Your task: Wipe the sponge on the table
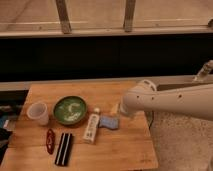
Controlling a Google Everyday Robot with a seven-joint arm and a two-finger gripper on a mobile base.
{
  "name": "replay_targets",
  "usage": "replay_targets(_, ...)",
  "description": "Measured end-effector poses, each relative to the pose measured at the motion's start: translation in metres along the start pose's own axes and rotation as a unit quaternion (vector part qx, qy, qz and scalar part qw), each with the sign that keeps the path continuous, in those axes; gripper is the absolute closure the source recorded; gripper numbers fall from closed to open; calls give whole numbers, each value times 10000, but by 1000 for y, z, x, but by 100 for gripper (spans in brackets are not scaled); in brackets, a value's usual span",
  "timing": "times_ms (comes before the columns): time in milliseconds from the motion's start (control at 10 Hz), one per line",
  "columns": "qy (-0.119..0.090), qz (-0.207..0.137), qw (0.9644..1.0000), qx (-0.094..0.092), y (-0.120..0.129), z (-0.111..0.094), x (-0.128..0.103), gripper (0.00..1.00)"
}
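Butcher-block planks of light-brown wood form the table (125,150). Near its left edge stands a round, translucent cup (38,112), then a glossy green bowl (70,110). Toward the front-left corner lie a slim red object (50,141) and a flat black bar (63,148). Mid-table lies an elongated white tube (92,126), and just beside it on the right is the sponge (109,122), a soft light-blue pad with rounded corners. Just above the sponge's right end hovers the gripper (119,110) on a smooth white arm (170,100) reaching in over the right edge, jaws apart, holding nothing.

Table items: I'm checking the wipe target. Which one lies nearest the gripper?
The light-blue sponge, right of the white tube; the gripper hovers just above its right end.
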Motion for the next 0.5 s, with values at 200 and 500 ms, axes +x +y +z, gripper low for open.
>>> replay_targets(200, 140, 92, 9999, 6, -11, 21, -5, 35)
replay_targets(500, 306, 158, 9994, 70, -21, 48, -12, 35)
